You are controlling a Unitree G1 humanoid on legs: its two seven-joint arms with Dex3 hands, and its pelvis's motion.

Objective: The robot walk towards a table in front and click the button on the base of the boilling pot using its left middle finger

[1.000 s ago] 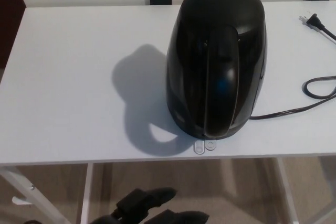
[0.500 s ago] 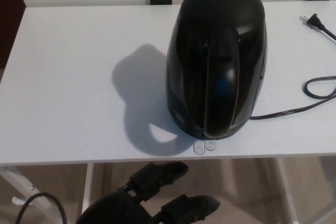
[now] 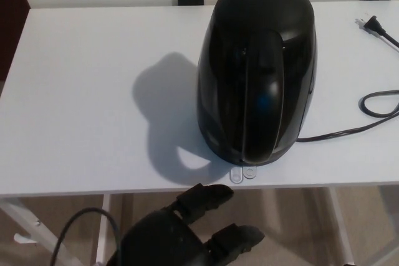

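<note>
The left hand is hovering below the counter's near edge, its fingers spread and holding nothing. Directly ahead of the fingertips, the counter edge is standing in the way. Beyond it and slightly to the right, the two small clear tabs at the pot's base are lying just inside the edge, with nothing between them and the edge. The black boiling pot is rising immediately behind them, blocking passage further forward. Ahead and to the left, bare counter is offering open room. Far to the right, the power cord is trailing across the surface.
</note>
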